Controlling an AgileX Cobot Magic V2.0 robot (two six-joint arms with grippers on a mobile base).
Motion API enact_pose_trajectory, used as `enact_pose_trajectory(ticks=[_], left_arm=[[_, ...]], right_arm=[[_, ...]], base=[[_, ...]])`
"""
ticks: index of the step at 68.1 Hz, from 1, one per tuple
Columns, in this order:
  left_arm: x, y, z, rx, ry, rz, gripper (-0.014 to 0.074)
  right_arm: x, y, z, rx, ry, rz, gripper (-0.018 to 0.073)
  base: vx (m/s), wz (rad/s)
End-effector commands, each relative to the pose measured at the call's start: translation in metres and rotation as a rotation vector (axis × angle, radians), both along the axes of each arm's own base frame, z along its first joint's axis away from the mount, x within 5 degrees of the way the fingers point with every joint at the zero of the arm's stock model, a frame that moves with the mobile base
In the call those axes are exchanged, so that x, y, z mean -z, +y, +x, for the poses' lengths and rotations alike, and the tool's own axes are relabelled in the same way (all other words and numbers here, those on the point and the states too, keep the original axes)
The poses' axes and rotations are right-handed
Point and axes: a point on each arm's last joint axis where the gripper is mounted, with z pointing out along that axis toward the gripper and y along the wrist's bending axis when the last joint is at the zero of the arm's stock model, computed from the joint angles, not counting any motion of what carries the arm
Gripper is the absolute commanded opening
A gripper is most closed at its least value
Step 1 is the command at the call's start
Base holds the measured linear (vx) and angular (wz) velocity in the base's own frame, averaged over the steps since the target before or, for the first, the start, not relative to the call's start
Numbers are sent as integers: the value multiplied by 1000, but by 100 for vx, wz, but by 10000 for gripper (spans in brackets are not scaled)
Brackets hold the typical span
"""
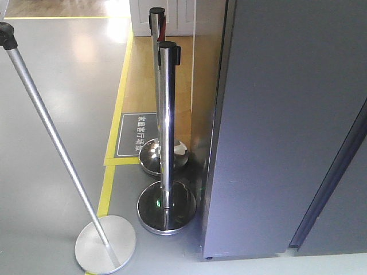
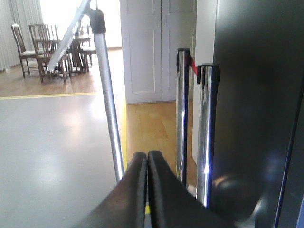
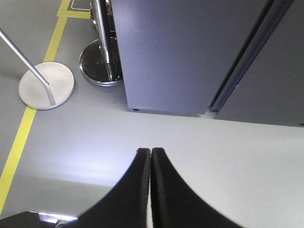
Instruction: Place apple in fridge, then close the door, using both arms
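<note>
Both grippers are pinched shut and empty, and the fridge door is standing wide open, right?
Not quite. The left gripper and right gripper are shut and empty, but the exterior front-facing view shows the door closed, with no white interior visible.

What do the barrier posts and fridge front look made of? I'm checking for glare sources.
Barrier posts: likely polished chrome or steel, mirror reflections along shaft and base. Fridge front: matte grey-blue panel, probably coated metal, showing only soft sheen.

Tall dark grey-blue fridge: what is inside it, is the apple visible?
Nothing inside shows. The tall dark grey-blue fridge presents only closed flat panels, so its interior is covered. No apple appears in any view; both grippers are shut and empty.
</note>
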Motion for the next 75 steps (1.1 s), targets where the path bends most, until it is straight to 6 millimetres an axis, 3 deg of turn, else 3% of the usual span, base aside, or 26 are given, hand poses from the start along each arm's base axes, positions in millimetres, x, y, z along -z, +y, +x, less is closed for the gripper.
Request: enact_pose_trajectory(ticks=[1,35,75], left_arm=[[-17,-1,-3,10,-149,-23,-6],[-27,-1,-5,16,-261,-78,-6],[-23,0,-4,9,-219,-68,-6]], right_arm=[[-10,0,4,0,-63,3,-3],[-10,0,4,0,-63,3,-3],[-10,0,4,-1,-64,2,-3]], base=[[0,0],[0,0],[0,0]])
